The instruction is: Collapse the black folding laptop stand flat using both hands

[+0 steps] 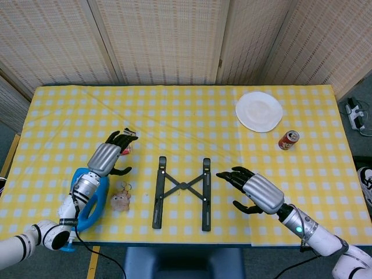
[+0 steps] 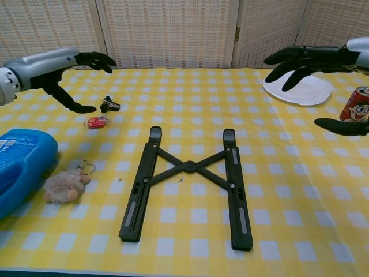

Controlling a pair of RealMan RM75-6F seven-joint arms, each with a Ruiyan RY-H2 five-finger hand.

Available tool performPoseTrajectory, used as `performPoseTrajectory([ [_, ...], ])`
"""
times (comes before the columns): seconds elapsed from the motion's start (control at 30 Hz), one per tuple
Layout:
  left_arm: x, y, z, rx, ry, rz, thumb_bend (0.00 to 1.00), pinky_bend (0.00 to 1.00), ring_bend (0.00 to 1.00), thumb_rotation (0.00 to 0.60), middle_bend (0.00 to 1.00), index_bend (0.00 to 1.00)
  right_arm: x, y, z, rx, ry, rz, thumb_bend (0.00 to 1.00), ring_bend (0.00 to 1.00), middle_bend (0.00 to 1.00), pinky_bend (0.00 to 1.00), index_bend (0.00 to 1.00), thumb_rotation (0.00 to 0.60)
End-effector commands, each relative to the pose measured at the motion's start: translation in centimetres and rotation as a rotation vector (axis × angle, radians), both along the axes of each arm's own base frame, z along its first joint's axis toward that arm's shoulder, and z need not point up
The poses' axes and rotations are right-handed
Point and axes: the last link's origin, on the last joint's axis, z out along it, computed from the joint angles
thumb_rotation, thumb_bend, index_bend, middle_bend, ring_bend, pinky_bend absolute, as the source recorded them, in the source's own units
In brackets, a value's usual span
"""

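Observation:
The black folding laptop stand (image 1: 182, 193) (image 2: 188, 186) lies flat on the yellow checked tablecloth, its two rails parallel and joined by a crossed brace. My left hand (image 1: 111, 154) (image 2: 75, 68) hovers to the left of it, fingers spread and holding nothing. To the right of the stand my right hand (image 1: 251, 189) (image 2: 314, 57) floats above the cloth, fingers apart and empty. Neither hand touches the stand.
A blue bottle (image 1: 88, 200) (image 2: 20, 168) and a small plush keyring (image 1: 121, 200) (image 2: 63, 186) lie left of the stand. A red item (image 2: 97, 122) and a black clip (image 2: 108, 105) sit behind them. A white plate (image 1: 259, 111) and a red can (image 1: 288, 139) stand at the right.

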Motion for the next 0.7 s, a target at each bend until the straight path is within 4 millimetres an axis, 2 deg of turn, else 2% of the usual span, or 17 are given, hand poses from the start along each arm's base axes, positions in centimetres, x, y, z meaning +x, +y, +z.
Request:
performPoseTrajectory([
  [0.03,2.1,1.0,-2.7,0.003,0.121,-0.096,0.23,0.00,0.12,0.600,0.15,0.12,2.0,0.3,-2.2,-0.157,0.106,0.095,0.46,0.32,0.28,0.28,0.06,0.600],
  [0.17,2.8,1.9,-4.8,0.009,0.176,-0.119,0.19,0.00,0.08,0.600,0.11,0.08,2.3,0.3,-3.8,-0.221,0.178,0.128,0.37,0.43,0.37,0.42,0.22,0.600],
  [0.3,2.8,2.3,-6.8,0.001,0.219,-0.126,0.14,0.00,0.05,0.600,0.08,0.04,2.2,0.3,-5.7,-0.243,0.246,0.141,0.31,0.50,0.44,0.49,0.30,0.600],
  [0.37,2.8,2.2,-7.5,-0.010,0.211,-0.116,0.12,0.00,0.05,0.600,0.07,0.03,2.1,0.2,-6.3,-0.249,0.268,0.146,0.28,0.53,0.47,0.52,0.31,0.600],
  [0.7,2.4,1.5,-9.5,-0.039,0.192,-0.102,0.12,0.00,0.04,0.600,0.07,0.02,0.9,-0.6,-10.0,-0.251,0.358,0.148,0.28,0.59,0.53,0.55,0.31,0.600],
])
